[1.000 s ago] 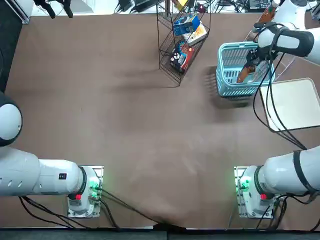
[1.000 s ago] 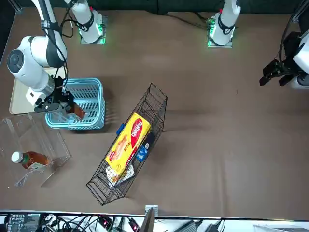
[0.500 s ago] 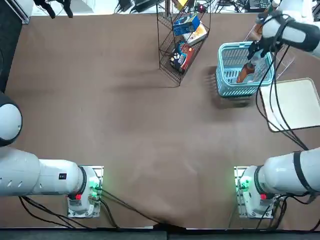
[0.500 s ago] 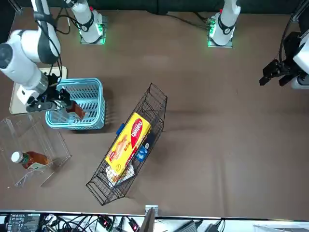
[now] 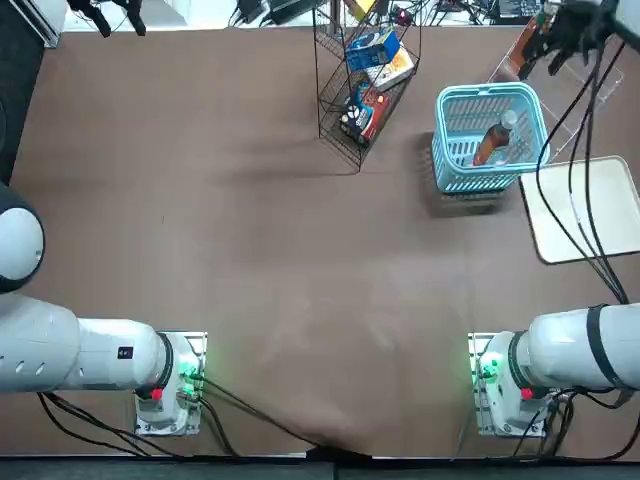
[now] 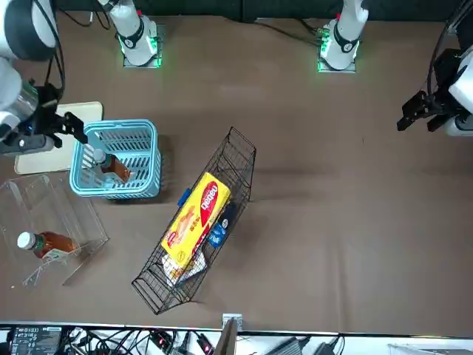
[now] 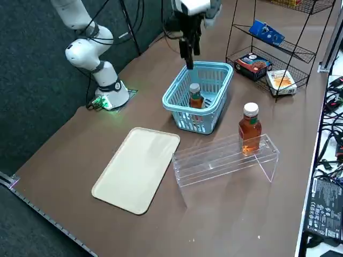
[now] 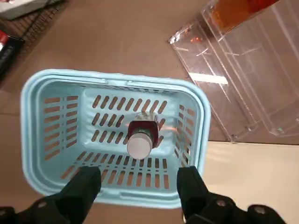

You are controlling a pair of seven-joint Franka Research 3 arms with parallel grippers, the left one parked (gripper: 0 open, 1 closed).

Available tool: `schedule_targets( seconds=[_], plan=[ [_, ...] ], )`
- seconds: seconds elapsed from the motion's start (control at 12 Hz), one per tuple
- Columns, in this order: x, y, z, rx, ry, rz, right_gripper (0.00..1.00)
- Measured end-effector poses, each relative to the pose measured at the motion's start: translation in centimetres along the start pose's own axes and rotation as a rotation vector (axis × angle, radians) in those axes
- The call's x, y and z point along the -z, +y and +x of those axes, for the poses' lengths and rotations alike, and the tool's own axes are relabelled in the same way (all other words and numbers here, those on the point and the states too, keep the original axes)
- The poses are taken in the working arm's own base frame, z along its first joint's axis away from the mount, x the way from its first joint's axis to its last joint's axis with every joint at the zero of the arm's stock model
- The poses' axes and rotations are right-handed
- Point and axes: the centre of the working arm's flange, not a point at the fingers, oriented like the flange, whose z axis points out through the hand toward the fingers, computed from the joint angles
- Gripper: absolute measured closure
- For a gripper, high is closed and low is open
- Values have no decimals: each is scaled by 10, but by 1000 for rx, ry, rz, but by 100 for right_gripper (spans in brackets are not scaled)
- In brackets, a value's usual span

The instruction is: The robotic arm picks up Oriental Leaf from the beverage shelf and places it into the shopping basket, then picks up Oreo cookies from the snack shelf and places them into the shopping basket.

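The Oriental Leaf bottle [image 7: 195, 97] stands upright inside the turquoise shopping basket [image 7: 181, 119], its white cap [image 8: 139, 145] facing up. My right gripper [image 8: 138, 186] hangs open and empty well above the basket's rim [image 8: 112, 79], and it also shows in the side view as the gripper [image 7: 188, 54]. In the top view the gripper [image 5: 553, 38] shows beyond the basket [image 5: 446, 132]. The blue Oreo cookies box [image 7: 266, 32] lies on an upper tier of the black wire snack shelf [image 5: 352, 120]. A second tea bottle [image 7: 250, 128] stands on the clear beverage shelf [image 7: 225, 158].
A cream tray [image 7: 139, 168] lies on the table beside the basket. The snack shelf also holds a red-and-black pack [image 7: 254, 62] and a cream-orange box [image 7: 281, 80]. Black cables [image 5: 565, 190] trail from the right arm over the tray.
My right gripper has let go of the bottle and risen away from the basket, almost straight up. The bottle stays standing in the basket.
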Motion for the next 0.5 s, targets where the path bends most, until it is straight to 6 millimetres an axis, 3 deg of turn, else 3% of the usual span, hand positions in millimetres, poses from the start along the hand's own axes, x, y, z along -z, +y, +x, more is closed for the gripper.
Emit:
schedule_targets(
  seconds=[0.25,0.5],
  plan=[
    [31,-3,-1,4,19,-4,0],
    [52,-25,8,49,59,-10,0]
  ],
)
